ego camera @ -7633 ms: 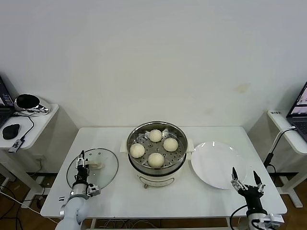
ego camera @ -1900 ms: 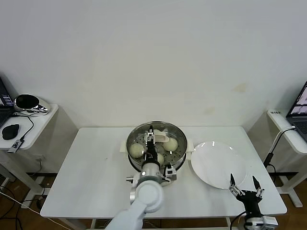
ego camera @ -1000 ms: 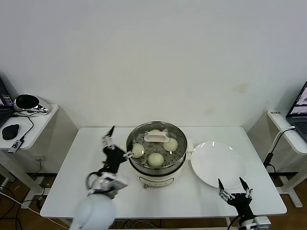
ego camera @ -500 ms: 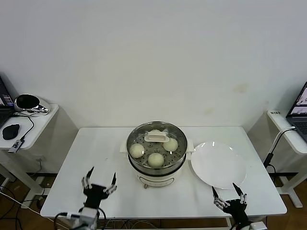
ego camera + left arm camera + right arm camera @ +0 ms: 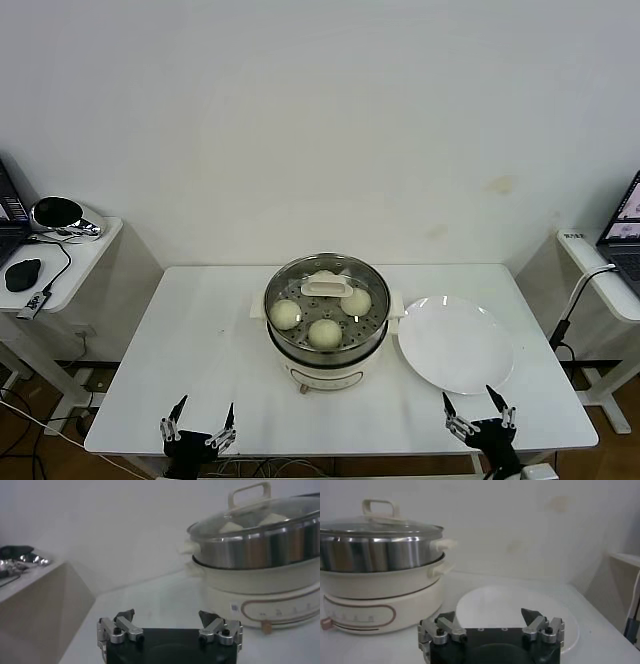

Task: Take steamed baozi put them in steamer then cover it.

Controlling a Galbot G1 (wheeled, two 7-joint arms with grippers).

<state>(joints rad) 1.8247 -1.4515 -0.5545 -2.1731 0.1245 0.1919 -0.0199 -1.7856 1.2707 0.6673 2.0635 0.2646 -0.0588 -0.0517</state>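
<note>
The steamer [image 5: 327,340] stands mid-table, a shiny steel pot on a white base, also seen side-on as the steamer [image 5: 260,550] and the steamer [image 5: 375,555]. The glass cover [image 5: 326,296] with its cream handle sits on it. Under the glass lie several baozi [image 5: 324,333]. My left gripper [image 5: 198,428] is open and empty at the table's front left edge, well clear of the pot; its fingertips [image 5: 125,615] stand wide apart. My right gripper [image 5: 479,415] is open and empty at the front right edge, just in front of the plate.
An empty white plate [image 5: 455,343] lies right of the steamer, also seen as the plate [image 5: 505,605]. A side table [image 5: 60,250] with a mouse and a metal object stands at the far left. Another side surface [image 5: 600,275] is at the far right.
The left gripper has risen and moved back to the table's front edge. The right gripper has moved left, toward the front, and down. The cover has gone from the table onto the steamer.
</note>
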